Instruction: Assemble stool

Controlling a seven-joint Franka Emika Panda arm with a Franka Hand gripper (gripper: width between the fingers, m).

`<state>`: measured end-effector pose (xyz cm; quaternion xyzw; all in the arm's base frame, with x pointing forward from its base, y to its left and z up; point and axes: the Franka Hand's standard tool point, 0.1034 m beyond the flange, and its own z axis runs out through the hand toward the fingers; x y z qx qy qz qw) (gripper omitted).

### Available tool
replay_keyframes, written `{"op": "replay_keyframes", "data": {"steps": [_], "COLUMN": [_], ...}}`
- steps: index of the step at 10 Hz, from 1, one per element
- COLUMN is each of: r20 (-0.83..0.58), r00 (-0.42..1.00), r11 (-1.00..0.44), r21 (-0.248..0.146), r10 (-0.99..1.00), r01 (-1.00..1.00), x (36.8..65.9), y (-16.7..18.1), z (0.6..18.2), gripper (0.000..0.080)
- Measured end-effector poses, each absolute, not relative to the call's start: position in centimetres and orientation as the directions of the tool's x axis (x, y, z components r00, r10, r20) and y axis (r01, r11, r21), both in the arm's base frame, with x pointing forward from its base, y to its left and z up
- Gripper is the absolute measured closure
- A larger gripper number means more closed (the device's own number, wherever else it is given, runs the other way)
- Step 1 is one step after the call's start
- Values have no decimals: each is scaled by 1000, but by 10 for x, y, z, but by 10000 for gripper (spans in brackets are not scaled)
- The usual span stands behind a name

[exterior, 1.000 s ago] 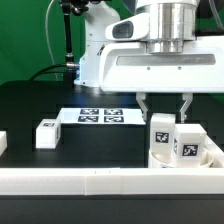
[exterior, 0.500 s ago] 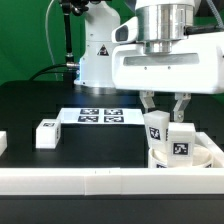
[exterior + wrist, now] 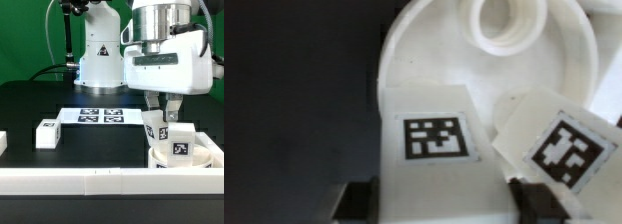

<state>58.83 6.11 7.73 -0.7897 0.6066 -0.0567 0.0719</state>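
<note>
**Wrist has turned with a leg in its grip, over the seat**

- Change: a second ago the fingers of the end effector (image 3: pixel 161 110) faced the exterior view squarely, one on each side of the leg tops. Now the wrist has swung round and the fingers show at an angle, close together.
- The seat's pale rim also shows above the near rail (image 3: pixel 100 182), as it did a second ago.
- End effector: clamped on the gripped leg (image 3: pixel 155 128). In the wrist view the leg's white body fills the space between the two dark fingers, tag facing up.
- Gripped leg: stands on the seat (image 3: pixel 192 160), toward the exterior view's left of it.
- Seat: lies on the black tabletop (image 3: pixel 30 105) at the exterior view's right, just behind the rail.
- Second leg (image 3: pixel 180 142): also on the seat, just beside the gripped one and standing upright. I cannot tell whether the two touch.
- Loose leg (image 3: pixel 46 133): lies well apart on the tabletop, at the exterior view's left, near the marker board (image 3: pixel 100 116).
- Reading: the turn looks like the leg being twisted into its socket, so the gripped leg is likely being fastened. One leg probably remains.
- Watch: the upright leg sits close enough that a turning finger could knock it.
</note>
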Motion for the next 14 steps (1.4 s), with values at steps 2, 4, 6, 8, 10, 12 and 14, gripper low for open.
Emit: {"op": "replay_keyframes", "data": {"steps": [2,4,6,8,10,12,14], "r20": [-24,-92,-146,-196,-223,-224,-242], "r00": [170,-28,-222,-419,-606,-636,-664], "r11": [-162,45,245,447,633,659,688], "r21": [-185,-182,-161,-129,-77,-37,-21], "r10": [-985,-995,-964,-887,-764,-738,-707], "r01": [-969,-982,-956,-885,-770,-751,-725], "x": [588,586,585,585,583,584,584], "y": [60,59,61,66,73,74,76], "z": [77,77,77,77,78,78,78], "gripper": [459,459,459,459,459,459,459]}}
